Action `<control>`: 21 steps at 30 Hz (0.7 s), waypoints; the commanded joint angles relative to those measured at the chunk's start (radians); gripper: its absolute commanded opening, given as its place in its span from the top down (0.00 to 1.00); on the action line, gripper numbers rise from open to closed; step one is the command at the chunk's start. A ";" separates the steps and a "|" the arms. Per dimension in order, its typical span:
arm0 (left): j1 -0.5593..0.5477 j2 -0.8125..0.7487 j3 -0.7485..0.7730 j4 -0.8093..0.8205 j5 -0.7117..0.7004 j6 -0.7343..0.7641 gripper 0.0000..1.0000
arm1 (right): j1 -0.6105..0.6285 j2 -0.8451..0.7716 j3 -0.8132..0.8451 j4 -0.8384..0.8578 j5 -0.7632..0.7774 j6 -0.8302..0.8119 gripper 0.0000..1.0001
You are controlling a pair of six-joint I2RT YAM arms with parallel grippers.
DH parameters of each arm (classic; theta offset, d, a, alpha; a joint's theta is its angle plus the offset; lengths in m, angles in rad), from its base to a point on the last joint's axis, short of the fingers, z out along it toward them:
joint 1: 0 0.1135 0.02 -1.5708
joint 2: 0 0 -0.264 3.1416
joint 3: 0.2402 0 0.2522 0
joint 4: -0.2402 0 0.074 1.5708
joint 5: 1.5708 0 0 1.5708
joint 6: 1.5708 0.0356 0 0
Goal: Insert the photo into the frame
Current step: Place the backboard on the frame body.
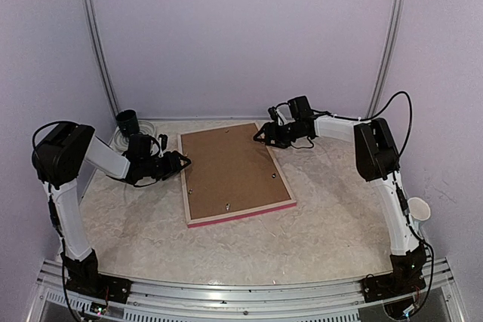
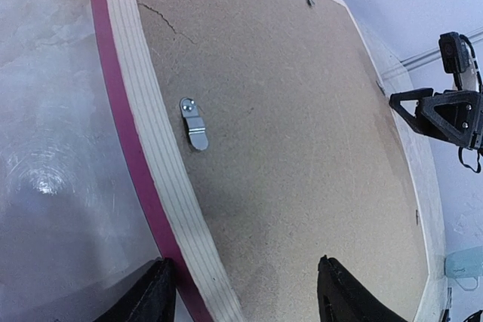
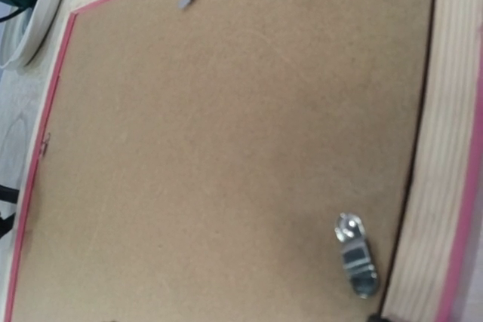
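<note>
The frame [image 1: 240, 215] lies back-up in the middle of the table [image 1: 324, 220]. Its long axis runs from the near edge towards the far edge, with the near end skewed to the right. The brown backing board [image 1: 230, 171] sits inside the pale wood rim, and the pink-red edge shows along the near side. A small metal turn clip [image 2: 195, 123] lies flat on the board beside the left rim, and another [image 3: 356, 256] sits near the right rim.

The left gripper [image 1: 179, 162] is at the frame's left long side with its jaws open. One finger [image 2: 155, 298] is over the pink edge and the other is over the board; whether either touches it cannot be told.

The right gripper [image 1: 263, 135] hangs at the frame's far right corner. Its jaws are apart and hold nothing.
</note>
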 commanded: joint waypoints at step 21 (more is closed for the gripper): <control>-0.021 0.041 -0.005 -0.039 -0.003 0.001 0.36 | -0.007 -0.231 -0.392 0.121 0.134 -0.077 0.28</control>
